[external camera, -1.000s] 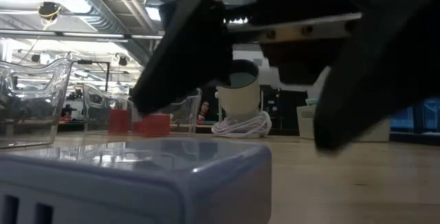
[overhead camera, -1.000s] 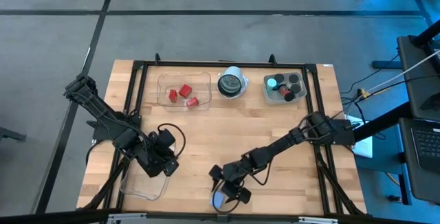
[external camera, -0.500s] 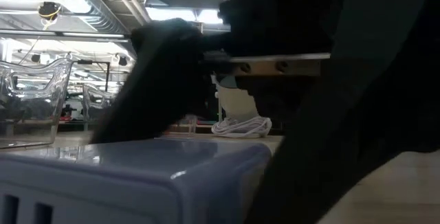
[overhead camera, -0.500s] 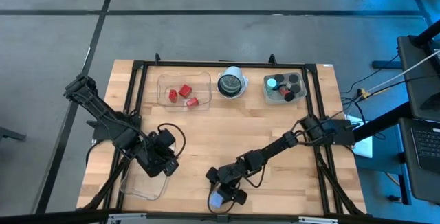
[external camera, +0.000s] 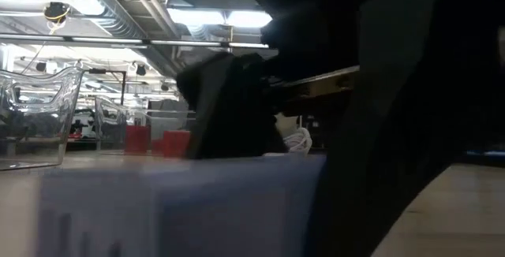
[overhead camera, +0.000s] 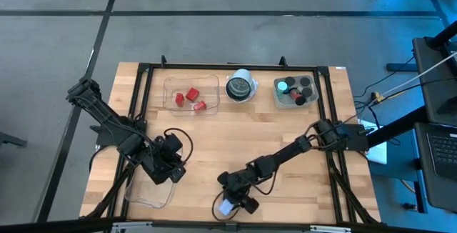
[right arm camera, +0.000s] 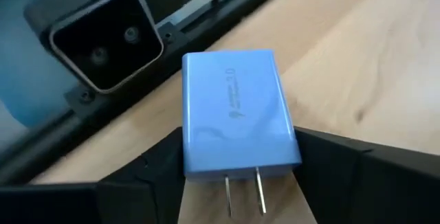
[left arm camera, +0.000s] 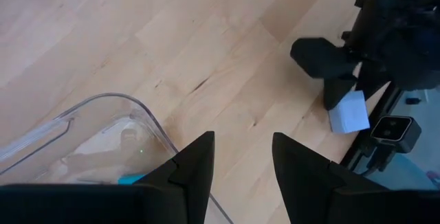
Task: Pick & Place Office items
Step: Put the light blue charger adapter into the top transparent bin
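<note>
The right gripper (right arm camera: 237,162) sits at the near edge of the wooden table (overhead camera: 285,133), its 2 dark fingers closed against the sides of the pale-blue rectangular plastic charger (right arm camera: 237,110), so it appears gripped. The charger's long axis runs straight out between the fingers, its 2 metal prongs pointing back toward the wrist. The left gripper (left arm camera: 240,159) hangs partly open over the clear plastic tray (left arm camera: 89,141) at the near-left corner, well apart. The low view is mostly blocked by the arm.

Three trays (overhead camera: 191,94) on the counter (overhead camera: 235,144): two along the far edge, one near left. Charger (right arm camera: 236,115) at the near edge, between right end effector (overhead camera: 234,201) fingers.
</note>
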`<state>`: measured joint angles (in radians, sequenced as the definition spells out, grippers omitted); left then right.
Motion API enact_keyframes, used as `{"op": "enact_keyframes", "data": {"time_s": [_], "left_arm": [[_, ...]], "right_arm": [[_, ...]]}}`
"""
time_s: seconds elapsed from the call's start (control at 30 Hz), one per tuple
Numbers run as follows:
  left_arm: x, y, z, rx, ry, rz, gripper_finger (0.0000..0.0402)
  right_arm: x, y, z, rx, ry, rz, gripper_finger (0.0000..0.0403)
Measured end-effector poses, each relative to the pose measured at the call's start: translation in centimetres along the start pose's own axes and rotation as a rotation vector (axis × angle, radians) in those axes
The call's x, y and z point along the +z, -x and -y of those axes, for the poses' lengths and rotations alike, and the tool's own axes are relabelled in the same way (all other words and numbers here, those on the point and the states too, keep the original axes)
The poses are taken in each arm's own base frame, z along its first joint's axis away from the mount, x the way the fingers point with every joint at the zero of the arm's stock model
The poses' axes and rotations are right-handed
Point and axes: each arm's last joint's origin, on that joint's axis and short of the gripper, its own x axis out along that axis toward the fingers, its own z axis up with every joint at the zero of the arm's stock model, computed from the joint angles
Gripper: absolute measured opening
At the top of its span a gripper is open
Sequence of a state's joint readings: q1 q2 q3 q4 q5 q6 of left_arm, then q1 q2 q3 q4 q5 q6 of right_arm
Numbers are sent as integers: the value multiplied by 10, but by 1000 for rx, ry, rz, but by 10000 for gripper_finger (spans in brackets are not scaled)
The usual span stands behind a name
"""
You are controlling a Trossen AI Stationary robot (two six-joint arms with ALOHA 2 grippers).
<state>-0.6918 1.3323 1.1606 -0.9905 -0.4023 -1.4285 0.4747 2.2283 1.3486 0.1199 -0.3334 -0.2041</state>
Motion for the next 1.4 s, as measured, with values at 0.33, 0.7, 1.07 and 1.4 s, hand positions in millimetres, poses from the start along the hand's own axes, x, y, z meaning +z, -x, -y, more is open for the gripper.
{"op": "enact_keyframes", "data": {"time_s": [0.33,0.7,1.07,1.4], "left_arm": [[5,0,2,-1,-25,142,147],[40,-4,26,-214,-27,324,210],[81,-6,30,-292,109,488,264],[101,-13,19,-256,151,494,267]], "right_arm": [[47,82,-7,-269,-232,-56,222],[84,175,-18,-765,-298,29,220],[89,197,-18,-1006,-224,17,220],[94,200,-15,-1108,-156,23,220]]}}
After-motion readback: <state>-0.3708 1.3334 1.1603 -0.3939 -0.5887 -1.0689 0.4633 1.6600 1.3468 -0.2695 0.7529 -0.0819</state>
